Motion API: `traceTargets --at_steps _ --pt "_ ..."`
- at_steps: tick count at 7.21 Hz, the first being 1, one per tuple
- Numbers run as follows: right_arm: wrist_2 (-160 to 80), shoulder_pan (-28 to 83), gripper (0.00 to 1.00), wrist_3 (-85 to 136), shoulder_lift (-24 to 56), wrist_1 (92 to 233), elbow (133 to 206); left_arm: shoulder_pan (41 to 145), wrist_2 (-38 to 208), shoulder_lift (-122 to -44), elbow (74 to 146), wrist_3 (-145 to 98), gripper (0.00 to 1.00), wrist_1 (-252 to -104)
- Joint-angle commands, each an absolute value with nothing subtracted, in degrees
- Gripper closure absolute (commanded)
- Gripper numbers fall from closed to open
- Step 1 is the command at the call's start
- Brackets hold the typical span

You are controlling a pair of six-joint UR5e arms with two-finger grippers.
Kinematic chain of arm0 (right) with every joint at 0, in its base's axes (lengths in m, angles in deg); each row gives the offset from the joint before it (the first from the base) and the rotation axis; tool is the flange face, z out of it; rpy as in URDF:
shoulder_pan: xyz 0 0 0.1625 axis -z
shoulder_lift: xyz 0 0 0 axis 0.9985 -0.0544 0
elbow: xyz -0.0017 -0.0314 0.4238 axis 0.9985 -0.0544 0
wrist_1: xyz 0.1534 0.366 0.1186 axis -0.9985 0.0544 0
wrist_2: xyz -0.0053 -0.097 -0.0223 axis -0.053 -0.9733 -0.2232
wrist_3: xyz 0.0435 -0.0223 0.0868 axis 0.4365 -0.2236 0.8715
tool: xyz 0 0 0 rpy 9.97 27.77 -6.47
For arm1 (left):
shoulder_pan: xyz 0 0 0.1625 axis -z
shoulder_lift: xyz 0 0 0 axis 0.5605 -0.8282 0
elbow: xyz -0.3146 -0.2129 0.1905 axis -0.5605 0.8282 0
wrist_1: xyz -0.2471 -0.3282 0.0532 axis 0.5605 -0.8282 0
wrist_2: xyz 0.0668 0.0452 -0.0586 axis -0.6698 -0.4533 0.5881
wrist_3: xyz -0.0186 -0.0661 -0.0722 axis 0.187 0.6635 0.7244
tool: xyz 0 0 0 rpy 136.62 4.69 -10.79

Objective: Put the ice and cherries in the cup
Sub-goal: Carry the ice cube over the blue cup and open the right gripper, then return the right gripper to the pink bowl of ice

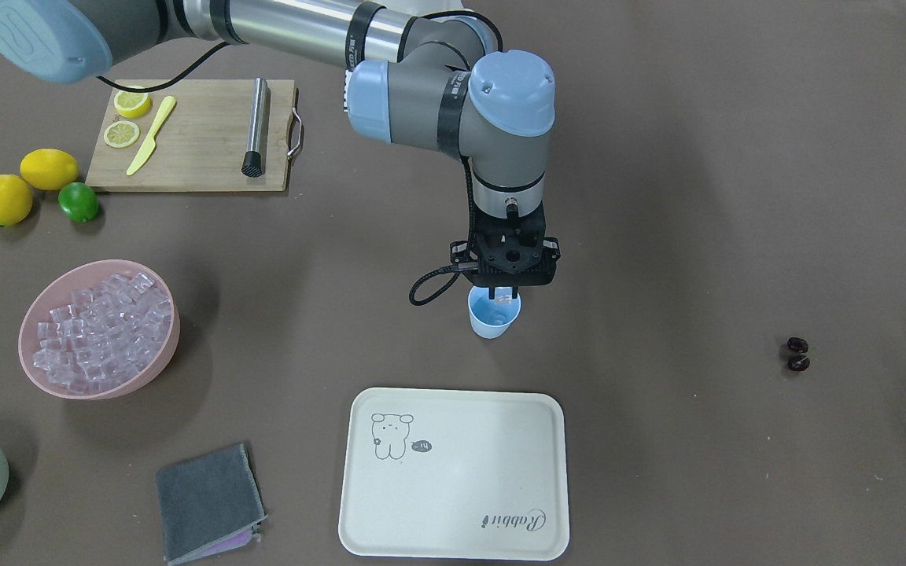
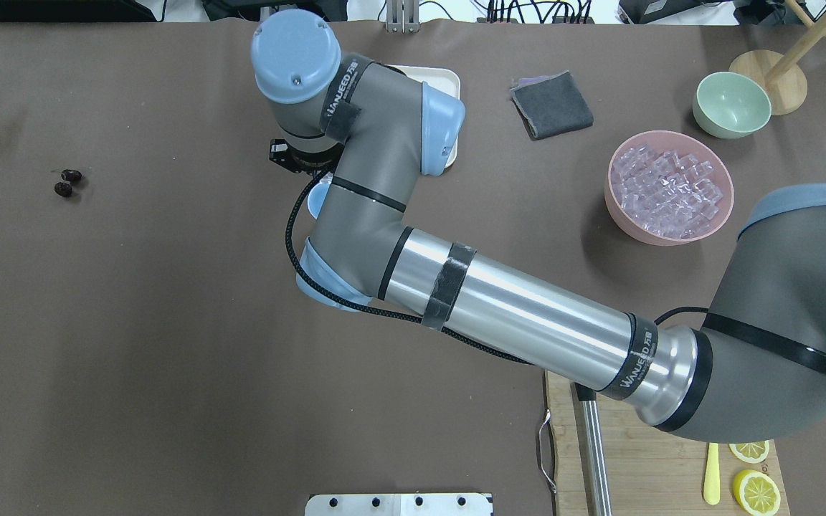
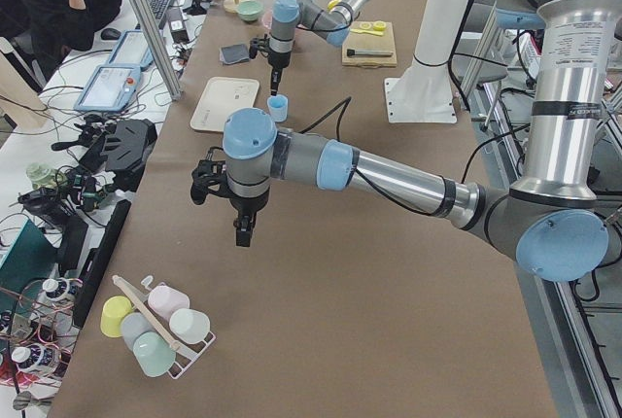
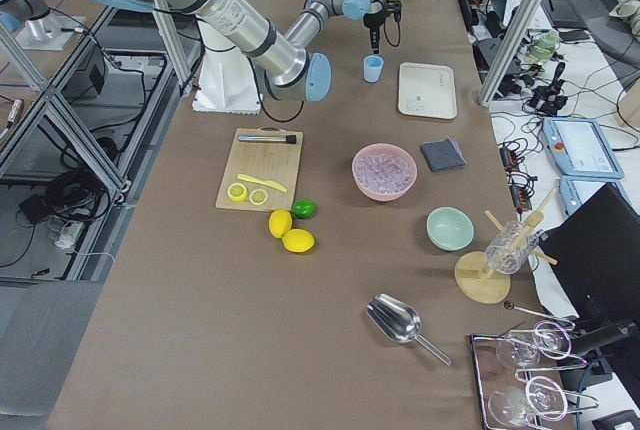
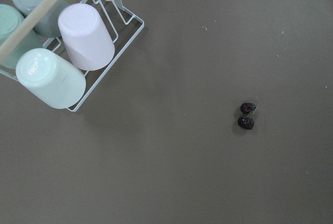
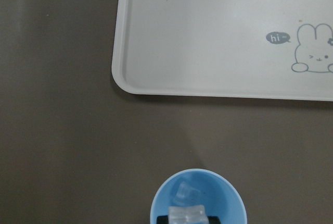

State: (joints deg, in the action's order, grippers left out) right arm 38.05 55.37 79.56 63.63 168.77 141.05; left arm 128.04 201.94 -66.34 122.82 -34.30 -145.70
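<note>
The right gripper (image 1: 505,296) hangs directly over the cup (image 1: 491,324), fingers pinched on one ice cube (image 6: 187,215) with the rim straight below, while the cherries (image 5: 245,123) lie well apart, nearer the left gripper (image 3: 242,236), whose opening I cannot tell.

Bright, even overhead light, no harsh glare. Soft shadows fall beside the pink bowl (image 1: 156,363) on the brown table (image 1: 657,196). Sheen streak along the right arm (image 2: 528,315) metal tube. Right wrist view: ice cube (image 6: 187,216) and cup (image 6: 166,203) at the bottom edge slightly blurred. Side views bend at the edges.
</note>
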Motion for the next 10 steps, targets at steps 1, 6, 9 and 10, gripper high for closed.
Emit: traceTargets --at_steps 1,6,9,10 --pt "35.2 55.7 0.01 78.5 63.5 168.4 141.4 128.0 201.9 -66.3 122.6 -34.3 0.02 -145.7" --pt "44.7 44.7 0.01 58.2 30.9 172.9 172.1 128.0 201.9 -66.3 122.8 -34.3 0.02 -145.7" --pt "47.0 35.8 0.03 35.8 15.4 176.1 180.3 128.0 201.9 -66.3 123.1 -34.3 0.02 -145.7" --pt "47.1 35.4 0.05 34.0 13.9 175.9 180.1 128.0 202.0 -66.3 123.3 -34.3 0.02 -145.7"
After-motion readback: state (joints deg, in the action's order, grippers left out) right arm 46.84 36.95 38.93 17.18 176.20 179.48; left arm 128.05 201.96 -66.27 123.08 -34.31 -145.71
